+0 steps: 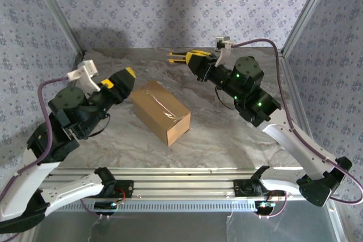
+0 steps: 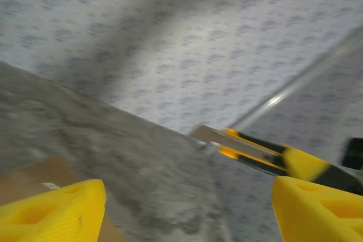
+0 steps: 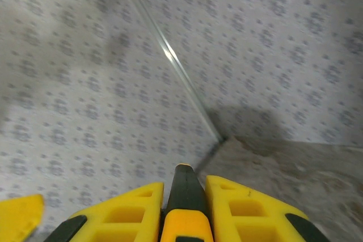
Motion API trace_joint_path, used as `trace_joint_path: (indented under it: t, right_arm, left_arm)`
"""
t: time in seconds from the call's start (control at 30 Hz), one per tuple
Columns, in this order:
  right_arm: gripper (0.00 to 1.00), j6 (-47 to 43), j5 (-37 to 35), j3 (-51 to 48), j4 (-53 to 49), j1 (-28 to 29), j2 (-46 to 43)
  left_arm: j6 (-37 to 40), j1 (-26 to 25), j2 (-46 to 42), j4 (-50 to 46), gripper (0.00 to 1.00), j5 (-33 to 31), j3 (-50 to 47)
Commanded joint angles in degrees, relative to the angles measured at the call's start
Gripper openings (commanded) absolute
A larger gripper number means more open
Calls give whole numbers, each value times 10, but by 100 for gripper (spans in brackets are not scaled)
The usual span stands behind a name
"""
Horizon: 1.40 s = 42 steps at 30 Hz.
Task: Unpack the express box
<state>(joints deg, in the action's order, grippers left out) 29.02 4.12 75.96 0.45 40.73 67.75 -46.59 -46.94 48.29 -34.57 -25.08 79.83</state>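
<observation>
The express box [image 1: 160, 111] lies taped shut mid-table, skewed to the table [image 1: 238, 140] edges; the right gripper [image 1: 197, 59] is clamped on the utility knife [image 1: 180, 57] near the far edge, probably readying to slit the seam; the left gripper [image 1: 127, 76], jaws apart and empty, hovers at the box's left end, likely to steady it

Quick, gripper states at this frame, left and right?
Left gripper: open, holding nothing.
Right gripper: closed on the utility knife.
</observation>
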Motion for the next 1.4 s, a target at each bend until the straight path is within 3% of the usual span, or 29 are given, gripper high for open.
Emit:
trace_joint_path:
  t: [0.0,0.1,0.27,0.43,0.63,0.97,1.2,1.37]
  right_arm:
    - [0,-56,-52,25,-86,-2,-35]
    - [0,-68,-69,20,-131,0,-55]
    - [0,-85,-112,7,-205,13,-89]
    - [0,-103,-153,1,-262,32,-104]
    - [0,-121,-223,7,-329,79,-91]
    - [0,-111,-309,-12,-407,154,-86]
    - [0,-103,-347,-25,-426,187,-89]
    - [0,-84,-357,-39,-438,199,-90]
  left_arm:
    - [53,56,30,-105,72,-11,6]
    - [78,142,73,-84,67,37,-5]
    - [67,296,143,32,60,187,-54]
    - [94,369,237,94,56,250,-55]
    - [128,378,324,153,53,257,-71]
    - [153,373,437,236,49,362,-98]
    - [202,322,485,255,47,393,-95]
    - [196,289,494,310,47,418,-128]
